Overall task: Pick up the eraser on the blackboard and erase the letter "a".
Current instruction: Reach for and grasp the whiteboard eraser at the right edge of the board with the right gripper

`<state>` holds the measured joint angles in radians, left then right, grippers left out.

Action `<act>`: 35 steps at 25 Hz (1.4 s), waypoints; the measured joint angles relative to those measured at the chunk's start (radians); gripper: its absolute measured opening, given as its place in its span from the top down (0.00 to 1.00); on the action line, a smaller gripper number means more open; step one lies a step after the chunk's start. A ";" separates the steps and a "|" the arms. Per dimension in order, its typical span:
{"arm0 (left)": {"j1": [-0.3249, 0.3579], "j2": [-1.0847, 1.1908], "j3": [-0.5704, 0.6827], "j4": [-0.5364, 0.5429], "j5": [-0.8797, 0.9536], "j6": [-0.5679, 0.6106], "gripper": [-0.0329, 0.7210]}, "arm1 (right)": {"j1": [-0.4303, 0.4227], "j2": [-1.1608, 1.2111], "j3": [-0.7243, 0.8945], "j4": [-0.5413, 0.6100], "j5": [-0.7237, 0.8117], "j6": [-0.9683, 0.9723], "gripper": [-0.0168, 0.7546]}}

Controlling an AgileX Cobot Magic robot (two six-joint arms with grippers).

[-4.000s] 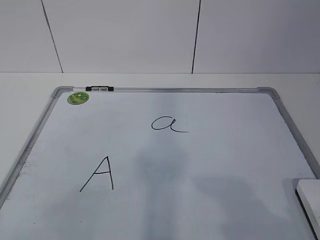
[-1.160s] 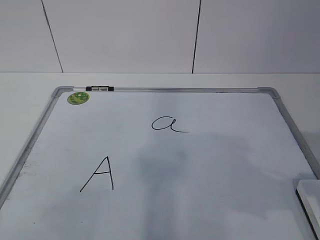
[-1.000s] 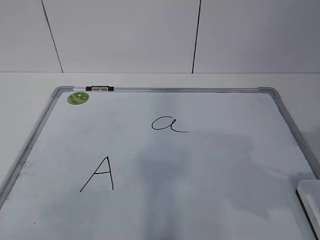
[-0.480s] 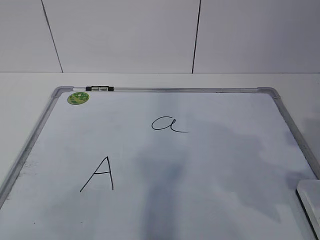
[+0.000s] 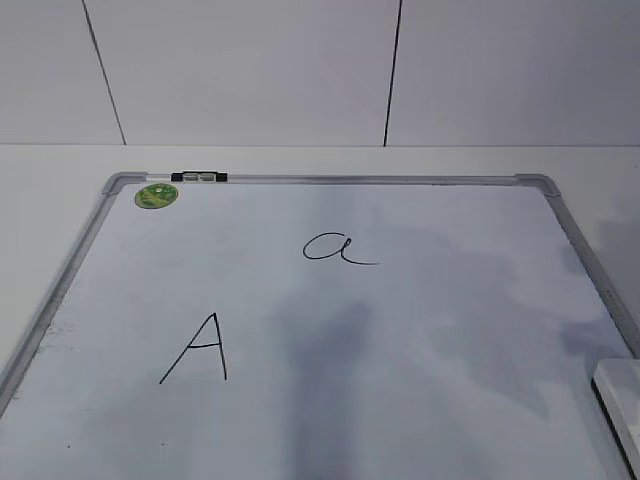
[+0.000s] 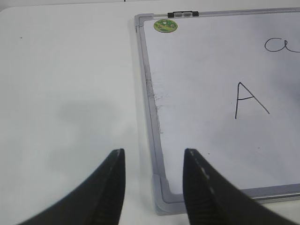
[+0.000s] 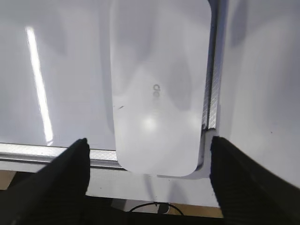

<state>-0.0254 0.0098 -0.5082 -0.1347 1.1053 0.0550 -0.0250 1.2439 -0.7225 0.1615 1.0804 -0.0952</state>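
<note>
Broadly, the blackboard [image 5: 420,330] fills most of the exterior view, lying flat on the white table [image 6: 65,84], and every other thing is placed against its grey frame. Compared with the earlier exterior pictures, nothing on the board has shifted; only the grey shadow on its right half has spread toward the right edge and deepened near the eraser. That eraser [image 7: 159,89] lies in the board's near right corner, its long side just beside the right frame rail and its near end overhanging the bottom rail; in the exterior view only a sliver of it shows at the lower right [image 5: 620,400], where it sat before. The capital "A" [image 5: 197,348] stands left of the board's middle, and the letter "a" [image 5: 338,248] sits beyond it, nearer the far rail, unerased. A round green sticker [image 5: 157,195] marks the far left corner, with a small black and white clip [image 5: 199,177] on the far rail just beside it. The right gripper [image 7: 150,187] hangs over the eraser with its jaws spread wide, one on each side, touching nothing. The left gripper [image 6: 153,187] hovers over the board's near left corner, jaws partly spread and empty.
</note>
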 joint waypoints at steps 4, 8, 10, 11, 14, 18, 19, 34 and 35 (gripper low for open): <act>0.000 0.000 0.000 0.000 0.000 0.000 0.55 | 0.000 0.000 0.000 0.055 0.002 -0.002 0.20; 0.000 0.000 0.000 0.000 0.000 0.000 0.55 | 0.002 0.007 0.000 0.072 0.009 -0.013 0.22; 0.000 0.000 0.000 0.000 0.000 0.000 0.55 | 0.002 0.017 0.000 0.069 0.021 -0.019 0.23; 0.000 0.000 0.000 0.000 0.000 0.000 0.55 | 0.002 0.020 0.000 0.064 0.028 -0.019 0.23; 0.000 0.000 0.000 0.000 0.000 0.000 0.55 | 0.002 0.021 0.000 0.043 0.034 -0.014 0.23; 0.000 0.000 0.000 0.000 0.000 0.000 0.55 | 0.059 0.021 0.000 -0.025 0.042 0.040 0.23; 0.000 0.000 0.000 0.000 0.000 0.000 0.55 | 0.085 0.021 0.000 -0.049 0.045 0.067 0.23; 0.000 0.000 0.000 0.000 0.000 0.000 0.55 | 0.174 0.021 0.000 -0.130 0.010 0.220 0.17; 0.000 0.000 0.000 0.000 0.000 0.000 0.55 | 0.174 0.021 0.000 -0.139 0.008 0.232 0.15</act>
<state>-0.0254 0.0098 -0.5082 -0.1347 1.1053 0.0550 0.1494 1.2649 -0.7225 0.0220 1.0889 0.1364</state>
